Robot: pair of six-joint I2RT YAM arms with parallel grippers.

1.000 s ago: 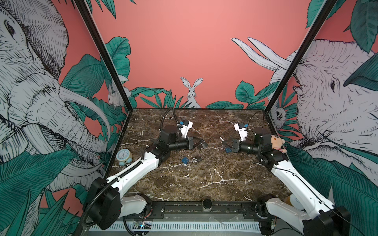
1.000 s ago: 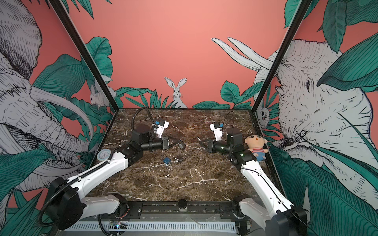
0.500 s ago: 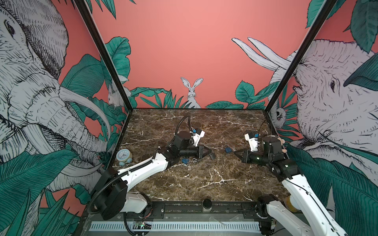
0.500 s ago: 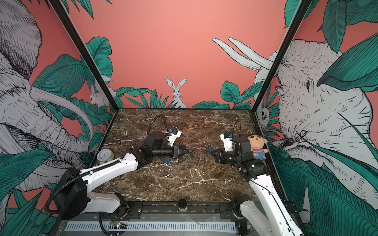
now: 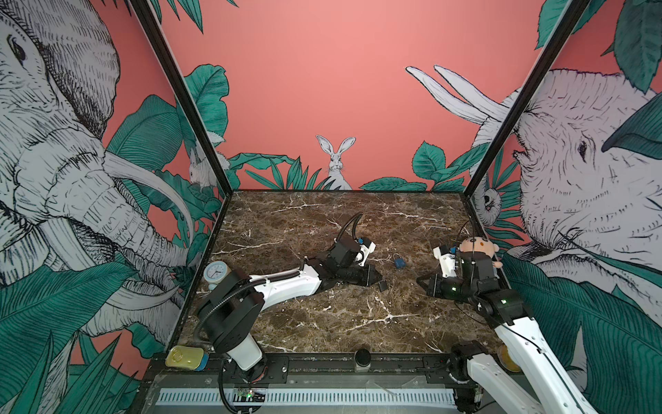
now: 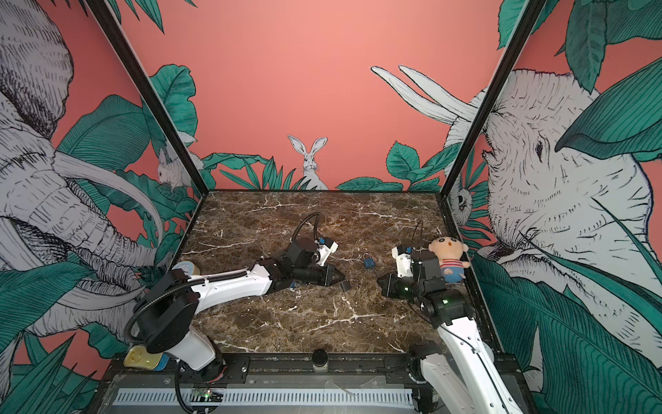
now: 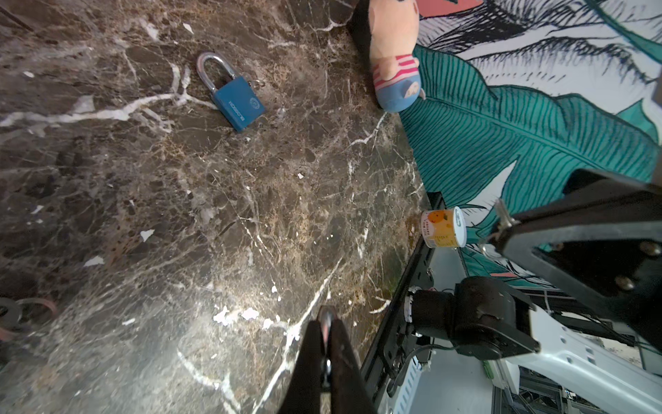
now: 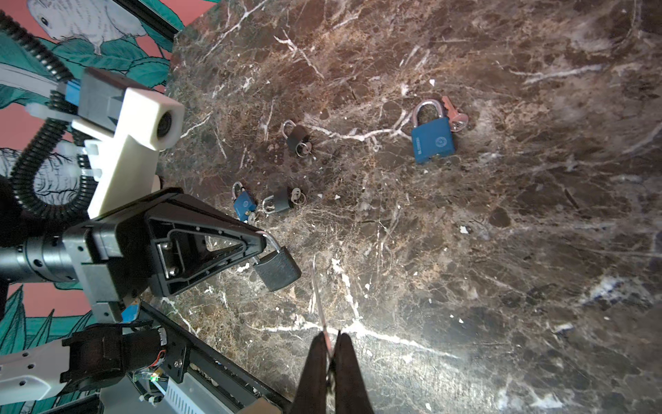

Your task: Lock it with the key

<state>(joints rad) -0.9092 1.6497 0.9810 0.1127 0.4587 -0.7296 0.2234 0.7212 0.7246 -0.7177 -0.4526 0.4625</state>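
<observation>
My left gripper [image 5: 375, 280] [image 8: 262, 239] is shut on the steel shackle of a small dark padlock [image 8: 277, 269] [image 5: 382, 285], which hangs from its tips well above the marble. In the left wrist view the jaws [image 7: 326, 319] stand together with a sliver of shiny metal between them. Facing it from the right, my right gripper [image 5: 424, 286] [image 8: 331, 338] is shut on a key [image 8: 318, 294], whose thin blade points toward the padlock with a gap between them. The same key [image 7: 502, 214] sticks out of the right gripper's tip in the left wrist view.
A blue padlock [image 5: 400, 261] [image 8: 431, 139] lies behind the grippers with a key [image 8: 454, 114] beside it. Three small padlocks [image 8: 277, 204] lie near the left arm. A plush doll [image 5: 478, 247] sits at the right wall, an alarm clock at the left edge, and a tin [image 5: 184, 358] at the front.
Both arms have come forward and lower. The left gripper carried the dark padlock to the right, and the right gripper drew back toward the right wall with the key.
</observation>
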